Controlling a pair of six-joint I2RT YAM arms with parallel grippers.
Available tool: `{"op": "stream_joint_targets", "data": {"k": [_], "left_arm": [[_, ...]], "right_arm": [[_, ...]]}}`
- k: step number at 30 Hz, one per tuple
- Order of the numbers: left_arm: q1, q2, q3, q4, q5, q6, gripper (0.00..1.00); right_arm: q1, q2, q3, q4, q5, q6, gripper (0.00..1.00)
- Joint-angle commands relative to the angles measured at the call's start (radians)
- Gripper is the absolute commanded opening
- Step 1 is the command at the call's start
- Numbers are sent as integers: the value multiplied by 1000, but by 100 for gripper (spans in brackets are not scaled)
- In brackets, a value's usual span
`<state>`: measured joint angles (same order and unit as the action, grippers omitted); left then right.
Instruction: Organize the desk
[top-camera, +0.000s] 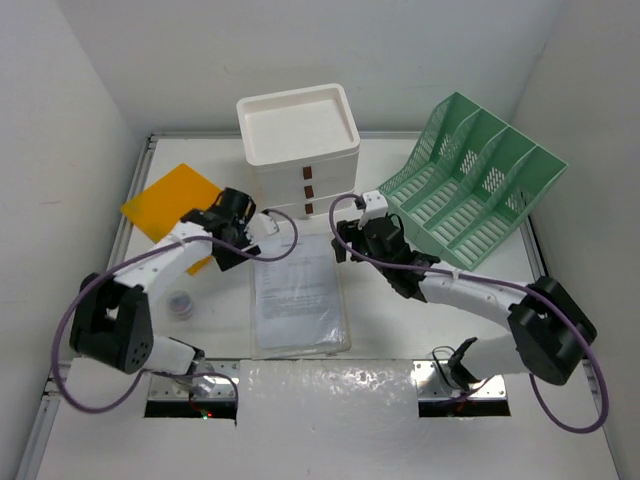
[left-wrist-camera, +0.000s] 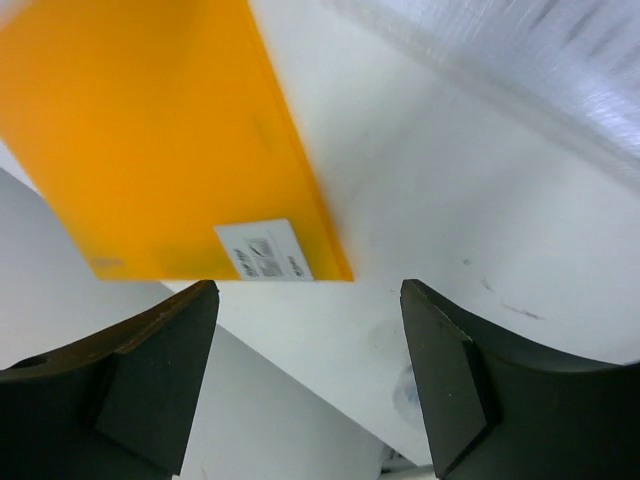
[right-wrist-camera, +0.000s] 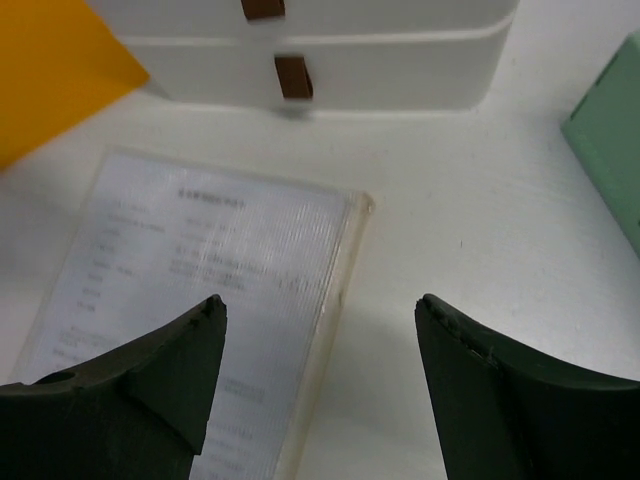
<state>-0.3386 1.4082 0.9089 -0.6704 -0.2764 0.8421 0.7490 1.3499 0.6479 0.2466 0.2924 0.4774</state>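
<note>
Left gripper (left-wrist-camera: 308, 330), fingers spread wide with nothing between them, hangs over the near corner of a flat orange plastic folder (left-wrist-camera: 150, 130) bearing a small white label. The folder lies at the left of the overhead view, on the large flat white counter with thin metal rails (top-camera: 390, 325) that fills most of that frame and carries everything else. Right gripper (right-wrist-camera: 320, 330), also spread and empty, hovers at centre frame above the right edge of a clear plastic document sleeve holding a printed sheet (right-wrist-camera: 200, 290). The sleeve lies flat below a white three-drawer box with brown pulls (top-camera: 300, 130) at top centre. A green mesh file rack (top-camera: 470, 190) stands at upper right, its slots apparently vacant. A small round item (top-camera: 180, 302) sits at lower left, too small to identify.

Neither flat item is filed, so the tidying looks to be at an early stage, with the step in hand most likely the right gripper's approach to the drawer box. Both lie flush on the counter, so the next move probably calls for a low descent and one finger slipped under a thin edge. A firm pinch would later be needed before any carry towards the rack, since a slick sleeve could slide away.
</note>
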Motion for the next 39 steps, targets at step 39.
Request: {"op": "stream_joint_targets", "data": {"k": [39], "left_arm": [[331,453,834,313,744,-834,92]], "right_arm": [[32,804,461,665,310,-103,49]]}}
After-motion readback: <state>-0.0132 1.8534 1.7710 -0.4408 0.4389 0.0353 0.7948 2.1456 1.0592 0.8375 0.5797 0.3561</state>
